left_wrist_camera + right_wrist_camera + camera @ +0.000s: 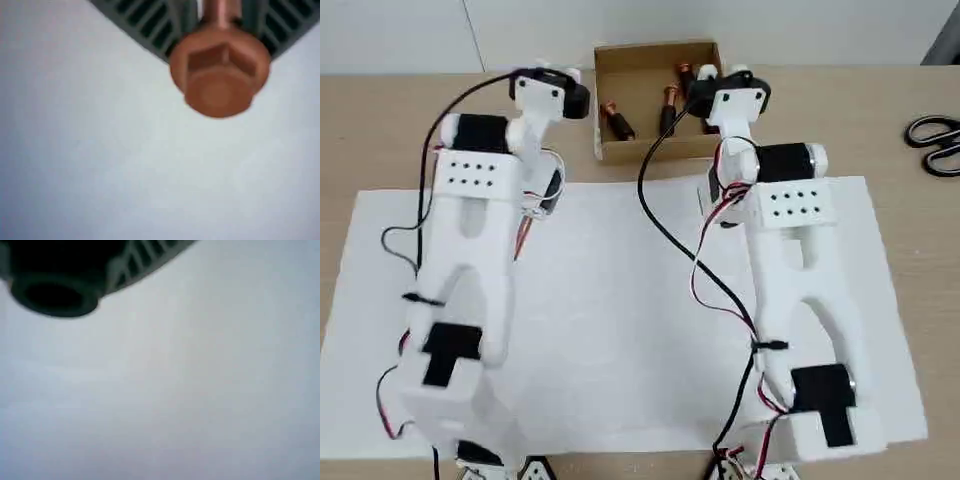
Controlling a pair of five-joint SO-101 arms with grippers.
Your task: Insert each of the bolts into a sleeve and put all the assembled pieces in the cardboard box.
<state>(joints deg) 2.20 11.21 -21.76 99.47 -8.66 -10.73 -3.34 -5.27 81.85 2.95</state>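
Left fingers (140, 20) pinching a copper bolt (220, 75), head jutting past the fingertips, right fingers (145, 260) clamped on a black sleeve (55, 295), cardboard box (655, 150) beyond the two pairs.

The table (380, 110) along the frame's edges looks like pale, matt wood laminate. The sheet (620, 330) across the middle looks like smooth white paper, and the cardboard box (658, 148) at upper centre is plain brown matt card. The arms (480, 230) have smooth, matt white plastic shells with black motor blocks (480, 133), and the scissors (935, 135) at the right edge have glossy black plastic handles. Close up, the bolt (220, 75) is copper-brown and satin-smooth, gripped in the dark ribbed plastic of the left gripper (220, 12), and the sleeve (52, 295) is smooth black with a faint sheen.
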